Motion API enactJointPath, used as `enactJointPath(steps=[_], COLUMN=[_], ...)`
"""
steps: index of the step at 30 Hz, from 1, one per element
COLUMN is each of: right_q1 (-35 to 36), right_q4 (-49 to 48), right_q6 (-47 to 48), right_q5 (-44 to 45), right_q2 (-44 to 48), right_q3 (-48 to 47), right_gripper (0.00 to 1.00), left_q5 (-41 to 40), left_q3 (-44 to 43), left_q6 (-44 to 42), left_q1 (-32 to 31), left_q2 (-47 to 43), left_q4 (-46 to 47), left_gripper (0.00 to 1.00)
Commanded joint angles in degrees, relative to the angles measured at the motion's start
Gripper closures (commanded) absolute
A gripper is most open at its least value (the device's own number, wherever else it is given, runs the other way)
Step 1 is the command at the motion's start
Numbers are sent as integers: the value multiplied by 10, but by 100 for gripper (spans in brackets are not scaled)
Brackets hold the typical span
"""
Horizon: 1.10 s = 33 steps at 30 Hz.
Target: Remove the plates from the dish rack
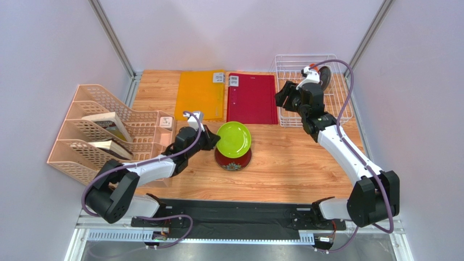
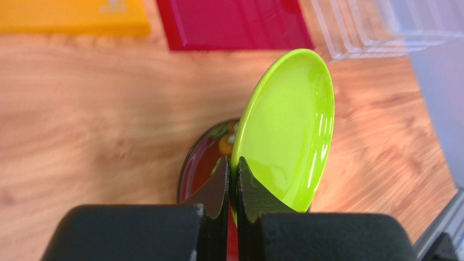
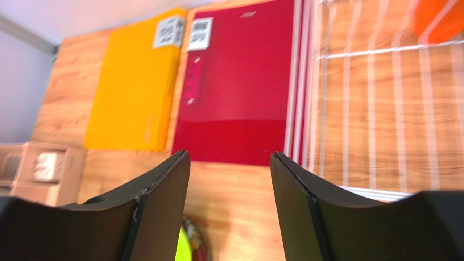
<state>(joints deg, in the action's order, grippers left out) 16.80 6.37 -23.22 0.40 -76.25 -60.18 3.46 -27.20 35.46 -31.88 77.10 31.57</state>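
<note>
My left gripper (image 2: 233, 163) is shut on the rim of the lime green plate (image 2: 294, 119), which it holds tilted above the dark red floral plate (image 2: 202, 160) lying on the table. From above, the green plate (image 1: 234, 138) covers most of the red plate (image 1: 233, 162), with the left gripper (image 1: 213, 139) at its left edge. My right gripper (image 1: 282, 98) stands open and empty at the left side of the white wire dish rack (image 1: 303, 56). A dark plate (image 1: 326, 76) stands in the rack behind the right wrist. An orange plate (image 3: 441, 19) shows inside the rack (image 3: 370, 109).
An orange folder (image 1: 200, 93) and a red folder (image 1: 252, 98) lie flat at the back of the table, left of the rack. A beige file organiser (image 1: 103, 130) with books stands at the left edge. Grey walls close in on both sides.
</note>
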Motion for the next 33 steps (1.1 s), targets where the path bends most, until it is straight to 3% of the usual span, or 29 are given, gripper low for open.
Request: enactJointPath(steps=[1, 13, 20, 21, 29, 30, 33], right_q1=[-4, -52, -75, -83, -118, -120, -131], right_q4=[1, 0, 29, 24, 8, 12, 18], right_q6=[47, 63, 95, 99, 93, 102, 107], right_q5=[116, 158, 225, 224, 197, 196, 201], right_q2=[11, -54, -132, -141, -231, -242, -289], right_q3=[-23, -65, -136, -138, -194, -216, -255], right_gripper=[39, 36, 31, 27, 25, 25, 25], left_q5=[-14, -8, 10, 7, -27, -32, -61], left_q3=[28, 74, 65, 65, 72, 73, 74], left_q6=[-14, -1, 10, 11, -4, -8, -25], left_q1=[-8, -14, -20, -23, -27, -28, -32], left_q2=[-23, -7, 31, 35, 11, 4, -29], left_q4=[-20, -12, -36, -35, -48, -53, -74], left_gripper=[100, 100, 68, 65, 44, 40, 13])
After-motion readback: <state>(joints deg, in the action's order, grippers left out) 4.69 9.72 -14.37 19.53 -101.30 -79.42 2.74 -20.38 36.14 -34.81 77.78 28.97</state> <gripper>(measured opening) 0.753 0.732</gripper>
